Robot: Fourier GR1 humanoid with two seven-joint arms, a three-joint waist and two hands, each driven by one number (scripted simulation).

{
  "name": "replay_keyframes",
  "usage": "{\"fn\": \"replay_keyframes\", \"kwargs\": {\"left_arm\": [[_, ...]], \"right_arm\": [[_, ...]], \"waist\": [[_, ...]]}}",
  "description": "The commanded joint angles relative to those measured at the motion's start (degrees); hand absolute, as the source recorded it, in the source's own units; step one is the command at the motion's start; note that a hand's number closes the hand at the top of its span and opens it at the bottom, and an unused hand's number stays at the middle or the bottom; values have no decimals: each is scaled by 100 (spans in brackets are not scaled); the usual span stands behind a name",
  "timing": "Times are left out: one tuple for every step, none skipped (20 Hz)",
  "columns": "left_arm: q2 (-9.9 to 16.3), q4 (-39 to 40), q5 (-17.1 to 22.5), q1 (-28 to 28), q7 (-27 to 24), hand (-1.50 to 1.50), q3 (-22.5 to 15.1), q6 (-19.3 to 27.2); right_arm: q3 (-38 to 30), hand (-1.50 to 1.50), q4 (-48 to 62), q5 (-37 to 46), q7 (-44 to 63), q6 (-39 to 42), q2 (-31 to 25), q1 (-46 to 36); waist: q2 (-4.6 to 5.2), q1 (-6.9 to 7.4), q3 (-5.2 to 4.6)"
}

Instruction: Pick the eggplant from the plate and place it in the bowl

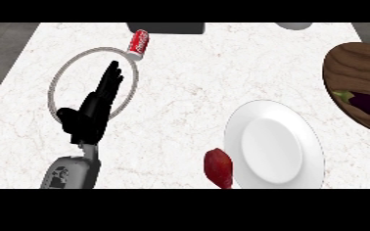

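The white bowl (274,147) lies at the lower right with nothing on it. A brown wooden plate (345,63) is cut off by the right edge. On it lies the dark purple eggplant (355,99), only partly in view. My left hand (88,113) is open at the left, fingers straight and pointing away from me, far from both plate and bowl. It rests over a thin grey ring (63,71) on the counter. My right hand does not show.
A red soda can (139,43) lies on its side by the ring's far edge. A red vegetable (219,168) sits just left of the bowl. A dark object (166,28) and a grey one (292,25) stand at the far edge.
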Motion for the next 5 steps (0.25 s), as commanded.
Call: {"fn": "replay_keyframes", "kwargs": {"left_arm": [[-78,75,-43,109,-140,0,-43,51],[24,71,-8,111,-206,0,38,-12],[32,23,-28,134,-83,0,17,3],[-9,-163,26,203,-32,0,-27,-16],[-2,54,27,117,-122,0,56,8]], "right_arm": [[18,-150,-50,-111,-998,1453,-49,286],[52,-150,-100,-122,-1053,1382,87,397],[-6,-150,-104,-219,-956,1572,-117,371],[58,-150,-171,-182,-966,1497,-112,464],[53,-150,-201,-234,-1031,1531,-85,570]], "waist": [[23,-40,11],[20,-31,9],[4,-45,16],[-17,11,16],[9,-91,9]]}}
